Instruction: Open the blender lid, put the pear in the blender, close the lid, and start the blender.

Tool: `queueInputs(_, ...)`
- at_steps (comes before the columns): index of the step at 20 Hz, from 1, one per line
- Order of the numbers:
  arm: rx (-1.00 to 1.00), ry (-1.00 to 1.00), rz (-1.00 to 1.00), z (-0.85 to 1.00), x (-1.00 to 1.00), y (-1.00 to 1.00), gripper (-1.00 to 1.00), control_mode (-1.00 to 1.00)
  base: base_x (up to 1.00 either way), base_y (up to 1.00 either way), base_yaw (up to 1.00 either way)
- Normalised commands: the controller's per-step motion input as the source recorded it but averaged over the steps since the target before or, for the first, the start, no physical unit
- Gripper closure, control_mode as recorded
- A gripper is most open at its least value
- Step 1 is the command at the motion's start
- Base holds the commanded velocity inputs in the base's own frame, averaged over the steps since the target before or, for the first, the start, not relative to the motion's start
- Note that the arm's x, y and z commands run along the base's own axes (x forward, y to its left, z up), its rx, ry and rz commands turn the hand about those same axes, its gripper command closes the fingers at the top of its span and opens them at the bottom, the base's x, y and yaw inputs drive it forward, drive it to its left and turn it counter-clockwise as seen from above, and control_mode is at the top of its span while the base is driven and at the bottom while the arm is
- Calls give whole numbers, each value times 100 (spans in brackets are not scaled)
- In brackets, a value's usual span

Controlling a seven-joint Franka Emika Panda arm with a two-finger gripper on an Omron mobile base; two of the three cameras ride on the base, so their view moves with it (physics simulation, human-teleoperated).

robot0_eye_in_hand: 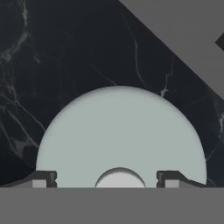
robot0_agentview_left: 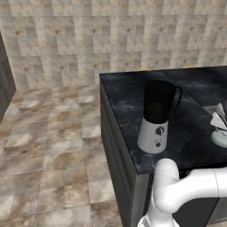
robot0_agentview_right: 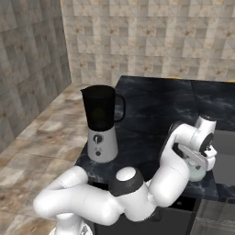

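Observation:
The blender [robot0_agentview_left: 157,117] [robot0_agentview_right: 102,124] stands near the counter's front left corner, its dark jar uncovered at the top. The blender lid [robot0_eye_in_hand: 120,135] lies flat on the dark counter to its right, pale grey and round, also seen as the blender lid [robot0_agentview_left: 220,138] [robot0_agentview_right: 196,173] under the hand. My gripper [robot0_eye_in_hand: 106,177] [robot0_agentview_right: 202,158] [robot0_agentview_left: 218,117] points straight down over the lid. It is open, with the lid's small knob [robot0_eye_in_hand: 120,177] between the two fingertips and a gap on each side. The pear is out of view.
The black marble counter [robot0_agentview_left: 128,97] ends in a front edge close to the blender. A grey sink basin [robot0_agentview_right: 225,158] [robot0_eye_in_hand: 188,39] lies just right of the lid. Tiled floor and wall lie to the left and behind.

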Motion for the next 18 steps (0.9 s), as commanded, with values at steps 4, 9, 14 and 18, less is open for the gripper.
queueInputs(4, 0, 0, 0, -37, -25, 5, -100, -100, 0, 0, 0)
queueInputs(9, 0, 0, 0, -46, -14, 6, -100, -100, 0, 0, 0)
queueInputs(14, 0, 0, 0, -45, -18, 9, 100, -100, 0, 0, 0)
queueInputs(18, 0, 0, 0, -37, -29, 3, 100, -100, 0, 0, 0)
